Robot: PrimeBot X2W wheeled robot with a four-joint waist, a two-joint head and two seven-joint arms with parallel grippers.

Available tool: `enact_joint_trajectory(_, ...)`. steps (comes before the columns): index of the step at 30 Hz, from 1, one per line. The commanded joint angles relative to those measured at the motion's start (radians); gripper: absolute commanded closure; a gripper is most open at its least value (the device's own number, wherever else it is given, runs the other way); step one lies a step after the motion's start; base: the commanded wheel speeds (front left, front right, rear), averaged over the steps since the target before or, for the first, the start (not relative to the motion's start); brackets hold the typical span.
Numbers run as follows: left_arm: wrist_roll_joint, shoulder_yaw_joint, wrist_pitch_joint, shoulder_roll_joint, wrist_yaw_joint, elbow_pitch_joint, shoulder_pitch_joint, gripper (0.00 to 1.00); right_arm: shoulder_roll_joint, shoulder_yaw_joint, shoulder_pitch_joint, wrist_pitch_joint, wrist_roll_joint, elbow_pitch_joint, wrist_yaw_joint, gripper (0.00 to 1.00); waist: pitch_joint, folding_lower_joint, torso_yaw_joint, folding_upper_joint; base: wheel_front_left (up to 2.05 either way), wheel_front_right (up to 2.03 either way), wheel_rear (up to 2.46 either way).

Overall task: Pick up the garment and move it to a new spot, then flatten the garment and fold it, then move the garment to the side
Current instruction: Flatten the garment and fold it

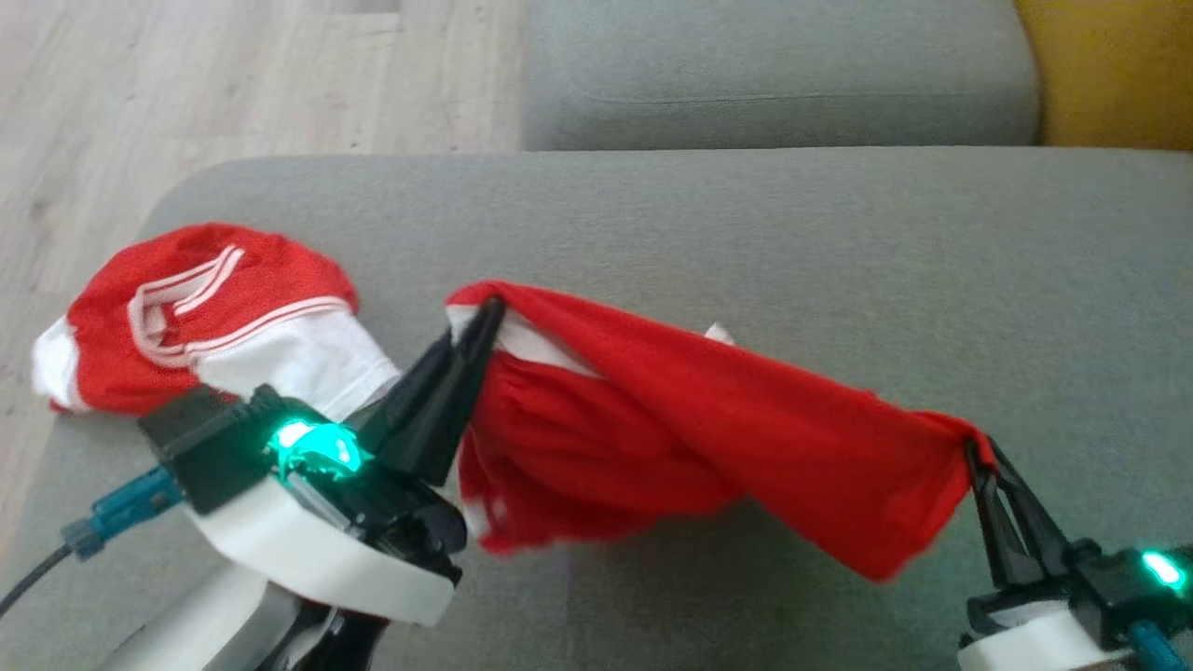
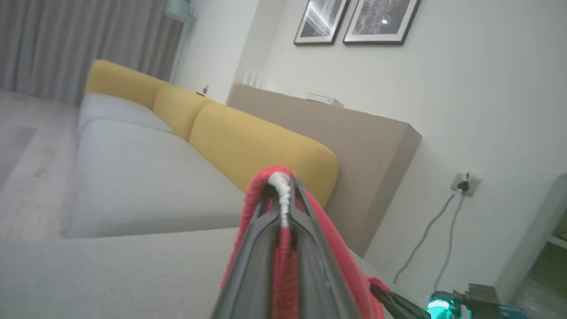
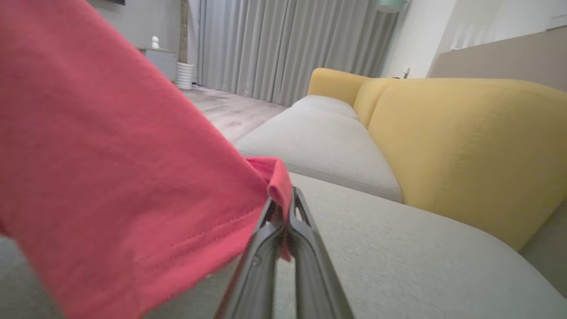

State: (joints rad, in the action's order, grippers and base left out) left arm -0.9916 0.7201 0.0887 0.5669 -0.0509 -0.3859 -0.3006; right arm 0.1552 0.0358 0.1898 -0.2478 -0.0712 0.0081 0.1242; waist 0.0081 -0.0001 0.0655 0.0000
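A red garment with white trim (image 1: pixel 708 429) hangs stretched between my two grippers above the grey sofa seat (image 1: pixel 746 224). My left gripper (image 1: pixel 486 315) is shut on its upper left edge, where a white hem shows; the left wrist view has red cloth and white trim (image 2: pixel 281 195) pinched between the fingers. My right gripper (image 1: pixel 974 452) is shut on the garment's right corner, and in the right wrist view the red fabric (image 3: pixel 110 177) drapes to the left of the closed fingers (image 3: pixel 283 221). The garment's lower edge sags close to the seat.
A second red and white garment (image 1: pixel 205 317) lies bunched at the seat's left end, near the edge above the wooden floor (image 1: pixel 186 84). Another grey cushion (image 1: pixel 774 75) and yellow backrests (image 3: pixel 465 146) lie beyond. A beige unit (image 2: pixel 354 146) stands behind the sofa.
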Motion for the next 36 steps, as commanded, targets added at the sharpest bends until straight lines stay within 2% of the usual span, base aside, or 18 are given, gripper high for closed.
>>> enact_joint_trajectory(1,-0.021,-0.04,-0.018,0.034,0.011,-0.038,-0.061,1.0,0.024,0.019,-0.051,0.007,0.011,-0.032,0.007,1.0,0.015,0.0001,-0.012,0.0,0.0,0.0,0.0)
enact_joint_trajectory(3,-0.045,-0.014,-0.061,0.036,0.037,-0.036,-0.072,1.0,0.057,0.059,-0.111,0.02,0.026,0.004,0.007,1.0,0.036,0.0001,-0.018,0.0,0.0,0.0,0.0)
enact_joint_trajectory(6,-0.107,0.002,-0.083,0.007,0.091,0.014,-0.094,1.0,0.079,0.1,-0.257,0.022,0.063,0.122,0.007,1.0,0.076,0.0001,-0.016,0.0,0.0,0.0,0.0)
enact_joint_trajectory(8,-0.119,-0.006,-0.079,-0.008,0.118,0.075,-0.128,1.0,0.09,0.126,-0.369,0.022,0.075,0.236,0.007,1.0,0.104,0.0001,-0.009,0.0,0.0,0.0,0.0)
enact_joint_trajectory(9,-0.113,-0.009,-0.073,-0.02,0.139,0.143,-0.17,1.0,0.09,0.149,-0.485,0.016,0.09,0.359,0.007,1.0,0.132,0.0001,-0.001,0.0,0.0,0.0,0.0)
enact_joint_trajectory(10,-0.116,-0.008,-0.073,-0.029,0.148,0.175,-0.192,1.0,0.092,0.165,-0.54,0.013,0.092,0.422,0.007,1.0,0.146,0.0001,0.005,0.0,0.0,0.0,0.0)
enact_joint_trajectory(11,-0.126,-0.006,-0.075,-0.04,0.157,0.206,-0.213,1.0,0.087,0.171,-0.591,0.01,0.104,0.482,0.007,0.86,0.161,0.0001,0.012,0.0,0.0,0.0,0.0)
enact_joint_trajectory(12,-0.126,-0.006,-0.075,-0.04,0.157,0.206,-0.213,1.0,0.087,0.171,-0.591,0.01,0.104,0.482,0.007,0.86,0.161,0.0001,0.012,0.0,0.0,0.0,0.0)
enact_joint_trajectory(13,-0.139,-0.005,-0.078,-0.051,0.164,0.237,-0.235,1.0,0.081,0.172,-0.637,0.008,0.112,0.542,0.007,0.0,0.173,0.0001,0.019,0.0,0.0,0.0,0.0)
enact_joint_trajectory(16,-0.168,-0.005,-0.075,-0.081,0.176,0.332,-0.303,1.0,0.06,0.17,-0.747,-0.004,0.11,0.672,0.007,0.0,0.203,0.0001,0.033,0.0,0.0,0.0,0.0)
enact_joint_trajectory(19,-0.184,-0.011,-0.052,-0.107,0.18,0.431,-0.358,1.0,0.04,0.17,-0.793,-0.012,0.102,0.721,0.007,0.0,0.221,0.0001,0.035,0.0,0.0,0.0,0.0)
enact_joint_trajectory(24,-0.198,-0.002,-0.01,-0.135,0.181,0.564,-0.426,1.0,0.022,0.198,-0.726,-0.014,0.123,0.655,0.007,0.0,0.228,0.0001,0.027,0.0,0.0,0.0,0.0)
enact_joint_trajectory(26,-0.205,0.012,0.004,-0.133,0.181,0.59,-0.444,1.0,0.022,0.252,-0.678,-0.014,0.15,0.622,0.007,0.0,0.229,0.0001,0.021,0.0,0.0,0.0,0.0)
enact_joint_trajectory(31,-0.229,0.054,0.029,-0.112,0.181,0.63,-0.472,1.0,0.074,0.418,-0.609,-0.014,0.196,0.587,0.007,0.0,0.229,0.0001,0.012,0.0,0.0,0.0,0.0)
enact_joint_trajectory(36,-0.254,0.097,0.053,-0.095,0.181,0.638,-0.494,1.0,0.089,0.468,-0.625,-0.014,0.215,0.598,0.007,0.0,0.23,0.0001,0.014,0.0,0.0,0.0,0.0)
